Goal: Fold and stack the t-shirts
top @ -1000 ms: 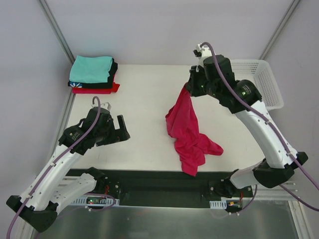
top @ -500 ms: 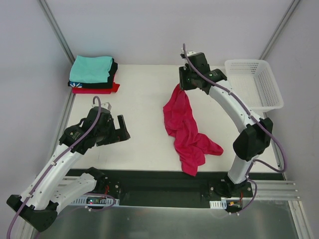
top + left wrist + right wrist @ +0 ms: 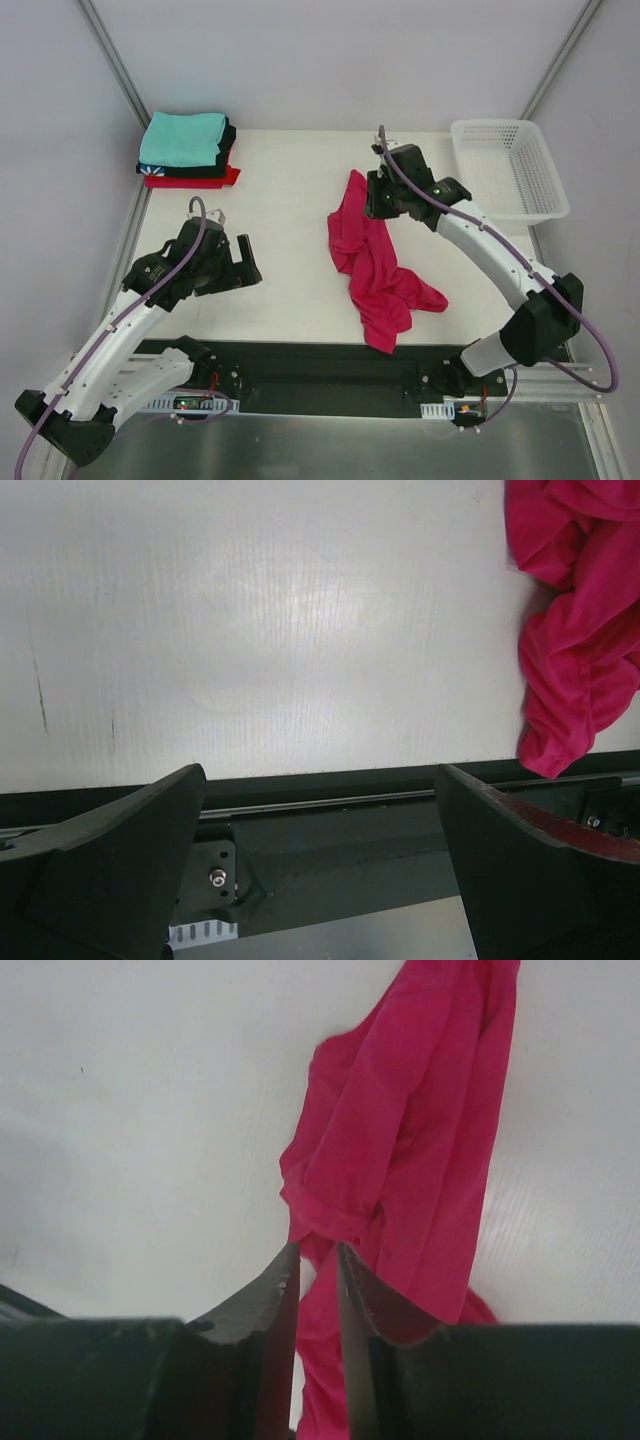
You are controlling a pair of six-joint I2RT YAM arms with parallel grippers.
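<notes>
Bright, even light with faint shadows; soft glare whitens the table

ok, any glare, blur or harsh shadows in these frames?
Top external: even light, sharp, faint shadows around the crimson t-shirt. Left wrist: broad sheen on the table, left gripper's fingers dark and soft. Right wrist: right gripper blurred and dark up close, cloth in focus.

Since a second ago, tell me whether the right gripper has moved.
Yes. The right gripper has shifted left and toward the near edge, away from the white mesh basket.
</notes>
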